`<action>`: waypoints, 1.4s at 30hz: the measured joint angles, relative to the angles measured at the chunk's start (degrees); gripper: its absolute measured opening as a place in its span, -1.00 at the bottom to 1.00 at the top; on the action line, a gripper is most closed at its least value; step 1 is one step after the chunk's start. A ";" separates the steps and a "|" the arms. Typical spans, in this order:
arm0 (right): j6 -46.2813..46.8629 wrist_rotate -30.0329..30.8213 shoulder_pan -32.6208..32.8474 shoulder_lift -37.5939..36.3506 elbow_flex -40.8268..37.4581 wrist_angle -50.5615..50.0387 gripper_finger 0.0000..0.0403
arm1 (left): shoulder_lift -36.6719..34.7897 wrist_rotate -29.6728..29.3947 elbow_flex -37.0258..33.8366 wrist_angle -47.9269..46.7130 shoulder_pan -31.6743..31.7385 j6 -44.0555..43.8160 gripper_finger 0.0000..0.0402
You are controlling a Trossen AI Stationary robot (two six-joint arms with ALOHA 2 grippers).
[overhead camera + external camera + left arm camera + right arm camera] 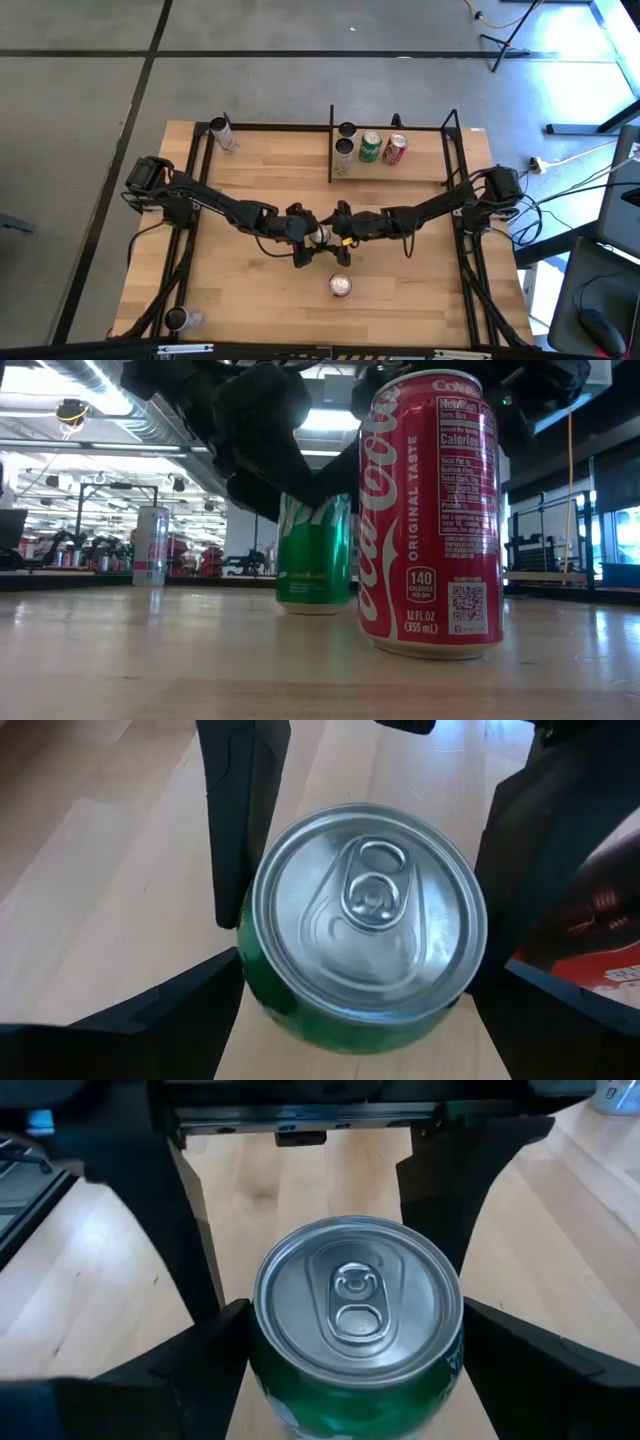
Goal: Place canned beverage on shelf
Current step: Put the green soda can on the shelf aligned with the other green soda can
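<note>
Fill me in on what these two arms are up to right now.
Both arms meet at the middle of the table over one upright green can. The left gripper and the right gripper each have their fingers spread on either side of it, so both straddle the same can; whether either actually presses it is unclear. A red cola can stands nearer the front edge. The shelf at the back already holds a few cans.

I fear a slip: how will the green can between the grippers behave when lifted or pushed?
The green can has smooth, round metal sides, so it may slip. Its top looks unopened: probably full and heavy. Upright and taller than wide, it might tip if pushed high.
</note>
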 joint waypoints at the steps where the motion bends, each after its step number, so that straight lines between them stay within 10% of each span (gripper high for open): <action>1: 0.04 0.06 -0.20 0.02 0.00 -0.10 0.61 | 0.00 -0.02 0.00 0.13 0.09 -0.02 0.81; 8: 0.48 0.28 -0.74 -0.42 0.15 -1.85 0.29 | -1.24 0.87 0.59 -2.85 0.48 -0.01 0.81; 21: -2.61 6.11 -1.44 -12.90 -0.11 -15.54 0.30 | -14.41 -2.34 3.31 -16.66 -0.08 -0.28 0.81; 42: -4.29 5.36 -15.98 -40.84 -4.81 -40.24 0.29 | -15.65 -4.69 3.30 -15.68 -0.11 -2.22 0.81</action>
